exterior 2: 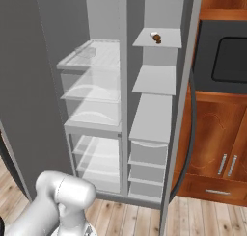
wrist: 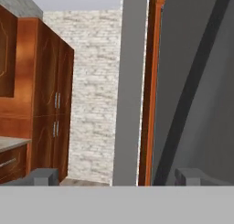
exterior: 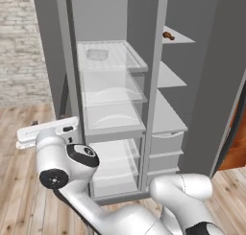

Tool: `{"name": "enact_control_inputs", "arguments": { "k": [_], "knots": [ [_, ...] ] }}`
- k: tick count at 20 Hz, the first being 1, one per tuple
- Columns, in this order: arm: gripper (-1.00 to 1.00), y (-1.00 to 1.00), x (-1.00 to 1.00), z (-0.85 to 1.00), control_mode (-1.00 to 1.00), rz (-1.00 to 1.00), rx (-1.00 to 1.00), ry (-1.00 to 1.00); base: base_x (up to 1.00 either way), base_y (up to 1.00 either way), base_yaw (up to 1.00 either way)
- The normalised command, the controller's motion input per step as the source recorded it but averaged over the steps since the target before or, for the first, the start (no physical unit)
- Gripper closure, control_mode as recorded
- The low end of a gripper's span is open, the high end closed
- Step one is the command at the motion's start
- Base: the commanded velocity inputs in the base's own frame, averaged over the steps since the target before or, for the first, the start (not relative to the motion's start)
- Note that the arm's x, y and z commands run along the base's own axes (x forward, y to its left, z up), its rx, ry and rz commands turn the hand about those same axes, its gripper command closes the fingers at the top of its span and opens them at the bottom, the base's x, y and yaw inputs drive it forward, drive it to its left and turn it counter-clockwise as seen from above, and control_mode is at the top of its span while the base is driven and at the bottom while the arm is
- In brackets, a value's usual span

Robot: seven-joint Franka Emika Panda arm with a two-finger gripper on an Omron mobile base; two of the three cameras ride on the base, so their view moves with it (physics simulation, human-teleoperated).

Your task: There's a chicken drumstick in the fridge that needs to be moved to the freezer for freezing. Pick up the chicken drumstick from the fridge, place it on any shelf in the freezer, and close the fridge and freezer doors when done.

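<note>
Here, nearest to the cameras, the white arm (exterior: 72,181) bends low in front of the tall grey unit, and its hand reaches out to the left side, beside the left door. In the hand view the two dark fingertips (wrist: 43,176) of the pincer (wrist: 116,177) stand far apart at the bottom with nothing between them, so the pincer is open and holds nothing. Past them this view shows a tall grey door (wrist: 201,81) with a long dark curved handle (wrist: 192,95) on the right, wooden cabinets (wrist: 41,99) on the left and a pale brick wall (wrist: 93,95) between.

Behind the arm both doors of the unit stand open. The fridge (exterior: 110,109) is the wider left compartment, with clear glass shelves and translucent drawers. On its top glass shelf, toward the back, there is a small clear container (exterior: 97,54). The freezer (exterior 2: 154,110) is the narrower right compartment with flat pale-grey shelves and grey drawers under them.

Farthest and highest, the chicken drumstick (exterior 2: 157,37) lies on the top shelf (exterior 2: 169,40) of the freezer, about in the middle of the board, well apart from the pincer. In the left base view it (exterior: 168,36) is near the left edge of this shelf, close to the divider between the two compartments.

On the right of the unit are wooden cabinets (exterior 2: 217,143) and a dark oven panel (exterior 2: 226,52)
</note>
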Motion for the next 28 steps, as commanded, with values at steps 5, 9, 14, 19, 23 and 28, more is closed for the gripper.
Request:
{"name": "enact_control_inputs", "arguments": {
  "k": [5,9,14,19,23,28],
  "knots": [
    [-1.00,0.08,-0.02,-0.14,-1.00,-0.03,0.00,-0.12,0.00,0.00,0.00],
    [-1.00,0.08,0.06,-0.16,-1.00,-0.06,0.00,-0.07,0.00,0.00,0.00],
    [-1.00,0.11,0.43,-0.35,-1.00,-0.06,0.00,0.00,0.00,0.00,0.00],
    [-1.00,0.30,0.26,-0.32,-1.00,-0.02,0.00,-0.01,0.00,0.00,0.00],
    [-1.00,0.37,0.21,-0.28,-1.00,-0.01,0.00,-0.03,0.00,0.00,0.00],
    [-1.00,0.41,0.06,-0.22,-1.00,0.00,0.00,-0.09,0.00,0.00,0.00]
  ]
}}
